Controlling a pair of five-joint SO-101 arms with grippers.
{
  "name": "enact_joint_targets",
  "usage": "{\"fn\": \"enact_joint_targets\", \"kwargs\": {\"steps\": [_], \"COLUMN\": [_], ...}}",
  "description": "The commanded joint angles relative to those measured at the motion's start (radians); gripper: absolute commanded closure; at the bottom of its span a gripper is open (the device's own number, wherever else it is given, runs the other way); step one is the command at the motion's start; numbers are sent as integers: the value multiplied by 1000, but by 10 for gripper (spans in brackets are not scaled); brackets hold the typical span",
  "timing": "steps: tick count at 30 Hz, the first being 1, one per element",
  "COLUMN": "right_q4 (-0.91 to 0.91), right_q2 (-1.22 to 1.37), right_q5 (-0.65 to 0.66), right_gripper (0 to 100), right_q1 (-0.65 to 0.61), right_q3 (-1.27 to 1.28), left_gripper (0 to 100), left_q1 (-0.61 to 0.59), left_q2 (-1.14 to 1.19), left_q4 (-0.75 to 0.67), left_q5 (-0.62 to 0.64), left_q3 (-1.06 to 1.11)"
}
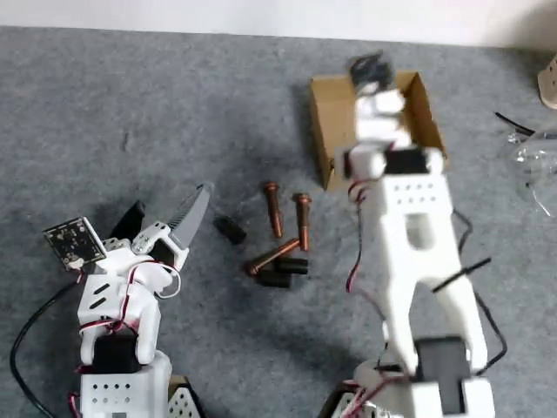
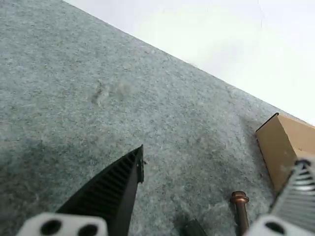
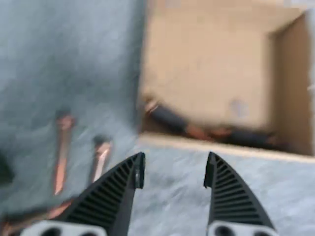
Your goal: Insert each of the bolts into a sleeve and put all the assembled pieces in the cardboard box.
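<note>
Right gripper (image 3: 175, 169): jaws spread, nothing between them. It hangs just outside the cardboard box (image 1: 335, 131), over the wall that faces the arms, tips pointing into the box.

Inside the box, along that same wall, lie the assembled pieces (image 3: 170, 120): dark sleeve with copper showing, laid roughly end to end. They are blurred, so we cannot give a firm count. They sit just beyond the right gripper's tips, apart from them.

On the grey carpet (image 1: 174, 104) outside the box:
- Bolt A (image 1: 272, 209) and bolt B (image 1: 302, 219) lie side by side, near the box's corner, bare.
- Bolt C (image 1: 270, 258) lies farther from the box, slanted, touching the black sleeves (image 1: 285, 272). We cannot tell whether it is seated in one.
- The lone sleeve (image 1: 231, 230) lies farther from the box again.

Left gripper (image 1: 174, 197): jaws wide apart, empty, well away from the box, with the bolts between it and the box. The lone sleeve lies just beside its grey finger (image 1: 193, 212), not touching.
</note>
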Motion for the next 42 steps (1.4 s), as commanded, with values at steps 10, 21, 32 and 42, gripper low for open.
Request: {"fn": "enact_joint_targets", "kwargs": {"steps": [10, 21, 32, 42], "right_q4": [1, -58, -240, -338], "right_q2": [-312, -309, -309, -191], "right_q5": [20, 215, 288, 342], "right_gripper": [821, 821, 821, 822], "right_q1": [-374, -565, -553, -427], "right_q3": [438, 552, 742, 728], "left_gripper": [587, 587, 587, 587], "left_q1": [-10, -47, -50, -47], "left_q2": [-10, -12, -12, -12], "left_q4": [-31, -23, -23, -23], "left_q5": [-6, -2, -2, -2], "left_q3": [15, 5, -7, -4]}}
